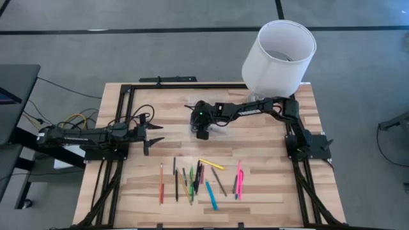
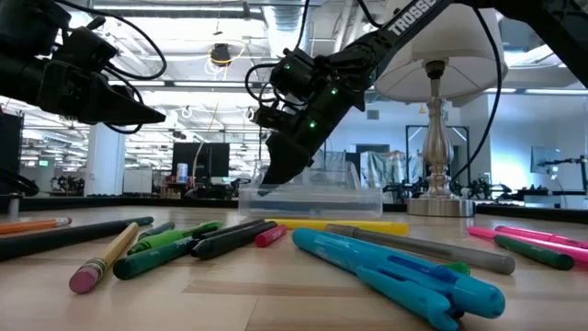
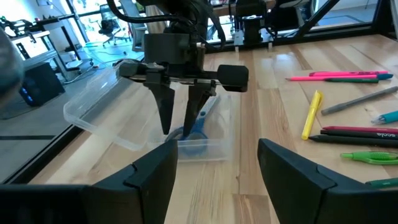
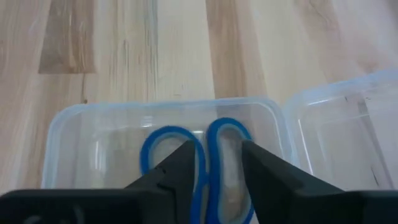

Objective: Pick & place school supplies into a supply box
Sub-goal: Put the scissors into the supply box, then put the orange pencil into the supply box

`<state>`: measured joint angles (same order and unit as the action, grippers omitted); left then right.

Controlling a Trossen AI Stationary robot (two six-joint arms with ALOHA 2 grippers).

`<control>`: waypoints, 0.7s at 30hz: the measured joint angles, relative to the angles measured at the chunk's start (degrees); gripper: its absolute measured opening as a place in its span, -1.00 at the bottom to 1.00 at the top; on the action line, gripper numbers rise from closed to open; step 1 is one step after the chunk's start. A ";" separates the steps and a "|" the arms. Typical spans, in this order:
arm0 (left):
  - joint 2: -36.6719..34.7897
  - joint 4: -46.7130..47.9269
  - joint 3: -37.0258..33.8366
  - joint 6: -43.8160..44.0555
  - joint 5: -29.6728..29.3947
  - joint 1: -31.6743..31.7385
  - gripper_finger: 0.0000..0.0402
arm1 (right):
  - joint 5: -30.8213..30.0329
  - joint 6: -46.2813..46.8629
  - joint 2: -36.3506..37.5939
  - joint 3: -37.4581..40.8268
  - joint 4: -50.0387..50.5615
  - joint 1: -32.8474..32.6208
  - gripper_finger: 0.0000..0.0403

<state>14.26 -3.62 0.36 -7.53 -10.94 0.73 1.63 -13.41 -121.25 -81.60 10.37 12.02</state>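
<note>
Right wrist view: right end effector (image 4: 214, 165) straddles scissors (image 4: 205, 155) inside supply box (image 4: 68, 121).

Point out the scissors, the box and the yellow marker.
scissors (image 4: 163, 151): right wrist view, left blue handle loop.
box (image 4: 59, 127): right wrist view, clear rim.
yellow marker (image 3: 312, 116): left wrist view, mid-barrel.

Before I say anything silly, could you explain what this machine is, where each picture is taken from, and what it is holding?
These are two robot arms at a wooden table. One camera looks down from above, one sits at table level, and one rides on each wrist. The right gripper reaches into the clear supply box, its fingers around the blue-handled scissors; whether it grips them is unclear. The left gripper waits open at the table's left side. Pens and pencils lie in a row on the table, and a white lamp stands at the far corner.
</note>
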 joint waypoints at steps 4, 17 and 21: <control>0.00 0.00 0.00 0.00 0.00 -0.01 0.09 | 0.02 -0.21 0.02 0.00 -0.78 -0.36 -0.25; -0.01 0.00 0.02 -0.37 -0.01 -0.01 0.09 | -0.20 -0.61 2.26 -0.09 1.17 -0.71 -0.25; -0.02 0.00 0.00 -0.37 -0.04 -0.02 0.09 | -0.20 -0.70 4.75 -0.07 3.65 -1.51 -0.28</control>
<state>14.24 -3.62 0.36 -7.90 -10.98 0.71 1.43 -14.11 -116.50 -81.67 14.01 10.51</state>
